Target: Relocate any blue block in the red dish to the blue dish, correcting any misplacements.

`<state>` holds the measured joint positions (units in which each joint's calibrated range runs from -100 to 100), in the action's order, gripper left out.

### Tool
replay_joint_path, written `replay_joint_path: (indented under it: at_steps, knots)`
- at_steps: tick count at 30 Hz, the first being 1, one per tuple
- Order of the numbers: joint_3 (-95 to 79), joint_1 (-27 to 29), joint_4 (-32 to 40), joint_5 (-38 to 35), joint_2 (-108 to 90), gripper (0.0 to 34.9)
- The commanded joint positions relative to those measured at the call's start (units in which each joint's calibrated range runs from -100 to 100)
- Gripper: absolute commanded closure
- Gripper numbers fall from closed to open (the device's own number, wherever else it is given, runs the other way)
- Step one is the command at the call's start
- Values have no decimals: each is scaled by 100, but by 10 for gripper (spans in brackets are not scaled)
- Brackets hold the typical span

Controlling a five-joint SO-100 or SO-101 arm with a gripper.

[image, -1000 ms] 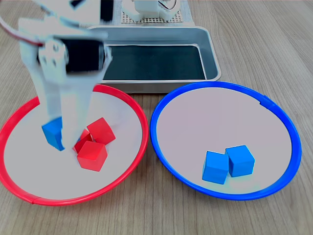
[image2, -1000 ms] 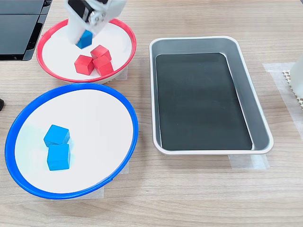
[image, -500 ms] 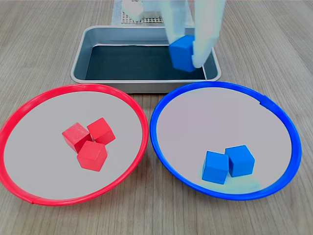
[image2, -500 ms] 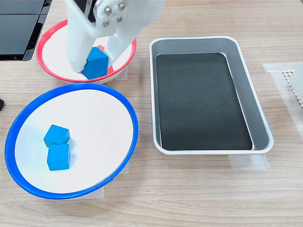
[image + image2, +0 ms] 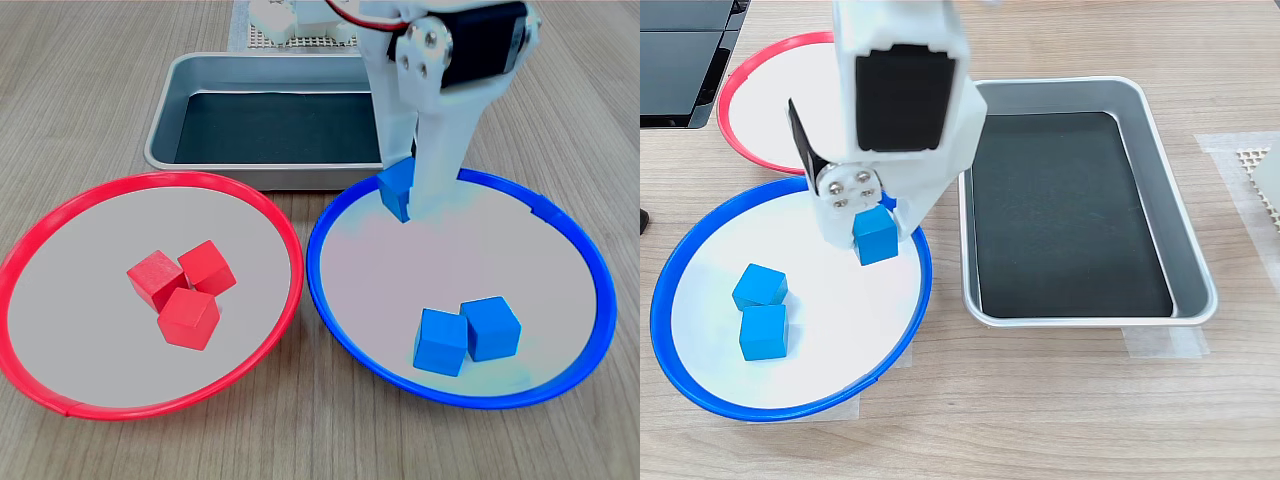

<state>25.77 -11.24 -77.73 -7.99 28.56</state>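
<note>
First exterior view. The hand (image 5: 405, 200) hung over the far edge of the blue dish (image 5: 590, 258), clenched on the blue block (image 5: 395, 190), which was held above the dish's pale inside, just within the rim nearest the tray (image 5: 190, 75). Whether the block touched the dish could not be told. Two more blue cubes (image 5: 466, 334) lay touching each other near the dish's front. The red dish (image 5: 283, 226) at the first exterior view's left held three red cubes (image 5: 183, 291) in a tight cluster and no blue one.

Second exterior view. The arm's white housing covered part of the red dish (image 5: 725, 110), so the red cubes were hidden. The hand (image 5: 868, 238) gripped the block (image 5: 876, 236) from the sides, over the blue dish (image 5: 690, 385) near the rim facing the tray (image 5: 1185, 215). The two other blue cubes (image 5: 760, 308) sat well apart from it.

Risk, as judged. The block hung close to the rim, so a release there could let it bounce or tip over the edge onto the surface (image 5: 1040, 410) or toward the tray. Opening from any height would raise that chance; moving further inward and lowering first would reduce it.
</note>
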Motion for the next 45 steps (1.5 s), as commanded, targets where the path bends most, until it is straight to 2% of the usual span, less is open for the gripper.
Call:
replay_joint_path:
  at_steps: [1,9,16,27,29,32,37,41,45]
  knots:
    - [541,18,117,127,219,346]
    - [1114,140,728,259,892,346]
    - [1023,112,918,366,1020,336]
    - [586,-189,1042,488,884,341]
    - [568,-208,992,513,875,318]
    - [568,-208,860,567,875,239]
    - [604,-133,737,571,816,180]
    - [486,-29,703,484,517,179]
    - [-288,197,976,234,-464,207]
